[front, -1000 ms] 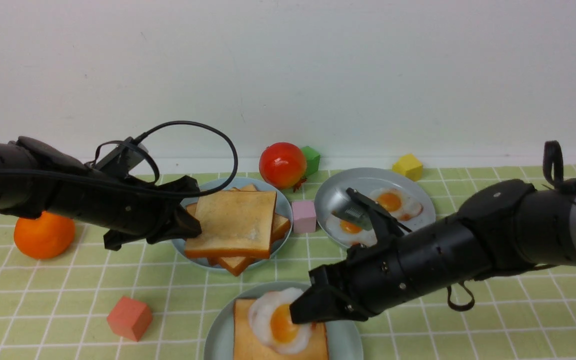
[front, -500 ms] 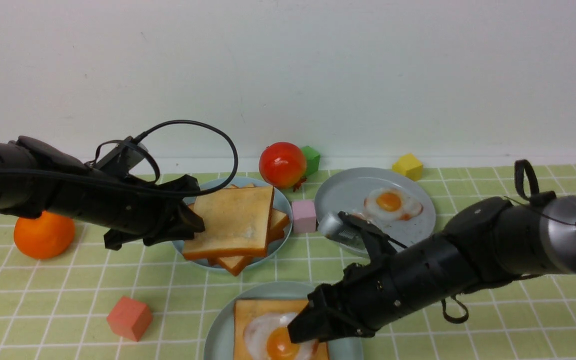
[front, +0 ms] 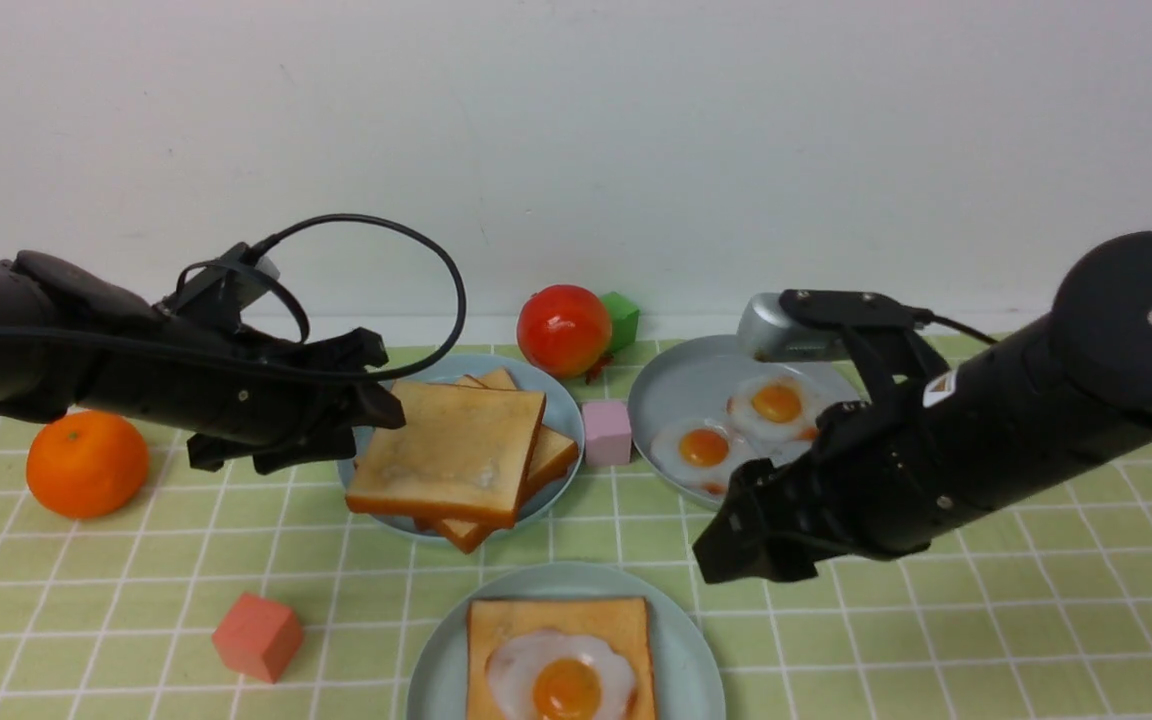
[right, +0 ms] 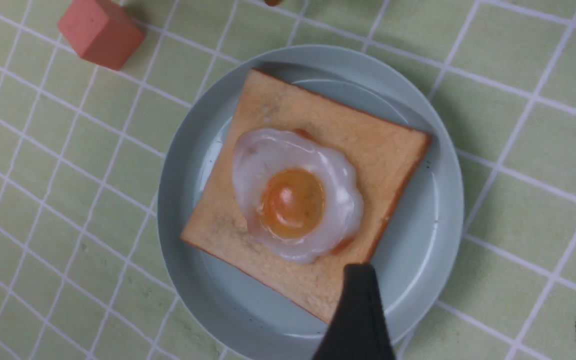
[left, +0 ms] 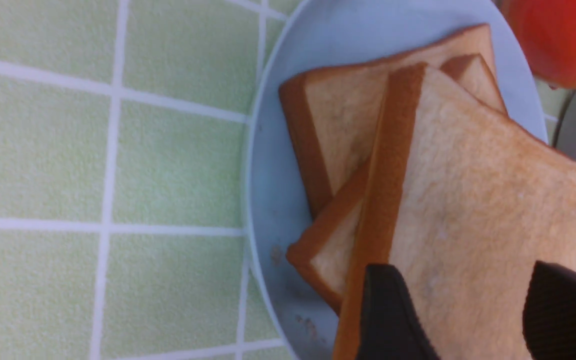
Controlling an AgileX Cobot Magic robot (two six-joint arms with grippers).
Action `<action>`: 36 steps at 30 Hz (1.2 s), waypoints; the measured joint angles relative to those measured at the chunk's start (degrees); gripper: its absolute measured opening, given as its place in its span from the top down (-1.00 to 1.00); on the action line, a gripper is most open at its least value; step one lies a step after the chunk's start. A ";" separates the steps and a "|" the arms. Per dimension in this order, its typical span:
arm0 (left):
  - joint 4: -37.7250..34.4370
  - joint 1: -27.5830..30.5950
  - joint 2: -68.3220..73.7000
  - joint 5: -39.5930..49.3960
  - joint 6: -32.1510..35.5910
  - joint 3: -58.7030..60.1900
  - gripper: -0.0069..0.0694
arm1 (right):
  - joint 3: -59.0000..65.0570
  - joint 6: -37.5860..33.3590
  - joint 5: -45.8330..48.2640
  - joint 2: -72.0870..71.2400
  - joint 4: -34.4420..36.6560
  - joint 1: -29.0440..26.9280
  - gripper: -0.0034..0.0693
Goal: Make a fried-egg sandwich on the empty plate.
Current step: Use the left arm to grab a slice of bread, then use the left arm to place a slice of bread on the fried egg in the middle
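Note:
The pale blue plate sits at the table's front edge, holding one toast slice with a glossy fried egg lying on it. In the right wrist view the egg rests free on that toast. My right gripper hangs open above the cloth just right of this plate, with nothing between its fingers. My left gripper is open at the left edge of the toast stack. Its fingers are spread over the top slice.
The toast stack lies on a grey-blue plate, and the top slice overhangs its front rim. Another plate at the back right holds two eggs. Round about are a red tomato, green cube, pink cube, orange and red cube.
My right gripper lowered the egg onto the toast, opened and rose away to the right. My left gripper opened, and the top toast slice shifted a little left and forward.

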 joint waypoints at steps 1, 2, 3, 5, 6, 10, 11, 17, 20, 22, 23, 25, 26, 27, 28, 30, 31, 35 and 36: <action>0.00 0.00 0.00 -0.28 0.08 0.00 -0.18 | 0.00 0.72 0.25 -0.53 -0.66 0.00 -0.59; 0.00 0.00 0.00 -0.28 0.07 0.00 -0.18 | 0.00 0.79 0.26 -0.63 -0.73 0.00 -0.58; 0.00 0.00 0.00 -0.54 0.32 0.00 -0.18 | 0.00 1.26 0.31 -1.18 -1.20 0.00 -0.54; 0.00 0.00 0.00 -0.67 0.62 0.00 -0.18 | 0.00 1.45 0.37 -1.29 -1.08 0.00 -0.49; 0.00 0.00 0.00 -0.73 1.02 0.00 -0.17 | 0.00 1.64 0.37 -1.29 -1.01 0.00 -0.45; -0.35 0.00 0.35 -0.98 2.74 0.00 -0.11 | 0.00 2.02 0.31 -1.29 -0.44 0.00 -0.35; -0.58 0.00 0.96 -0.98 3.12 0.00 -0.08 | 0.00 2.24 0.31 -1.29 -0.31 0.00 -0.32; -2.04 0.00 4.48 0.37 4.05 0.00 0.14 | 0.00 3.26 0.31 -1.29 0.02 0.00 -0.26; -3.00 0.06 4.53 1.37 6.76 -0.07 0.34 | 0.00 3.31 0.31 -1.29 -0.04 0.00 -0.23; -3.07 0.06 4.53 1.89 7.32 -0.07 0.50 | 0.00 3.31 0.31 -1.29 -0.04 0.00 -0.19; -3.07 0.06 4.42 2.18 7.29 -0.07 0.58 | 0.00 3.31 0.31 -1.29 -0.04 0.00 -0.16; -2.75 0.06 3.86 3.22 7.34 -0.07 0.71 | 0.00 3.31 0.66 -1.29 -0.04 0.00 -0.10; -2.42 0.06 3.20 4.05 7.34 0.02 0.75 | 0.00 3.31 1.27 -1.29 -0.04 0.00 -0.06; -2.36 0.06 2.84 4.24 7.34 0.00 0.75 | 0.00 3.31 1.64 -1.29 -0.04 -0.08 -0.05; -2.02 0.06 1.02 5.89 7.34 0.41 0.75 | 0.00 3.31 3.47 -1.29 -0.04 -0.57 0.01; -2.60 -0.22 -3.38 7.88 7.34 1.96 0.76 | -0.29 3.31 7.41 -1.34 -0.04 -2.21 0.12; -3.56 -0.56 -5.37 8.37 7.41 2.99 0.76 | -0.29 3.31 8.51 -1.59 -0.04 -3.08 0.16; -8.69 -4.01 -15.14 7.11 7.62 11.78 0.76 | -0.35 3.31 11.92 -3.60 -0.09 -7.26 0.35; -9.94 -5.20 -17.33 6.37 7.77 14.05 0.76 | -0.35 3.31 12.12 -4.24 -0.18 -7.89 0.39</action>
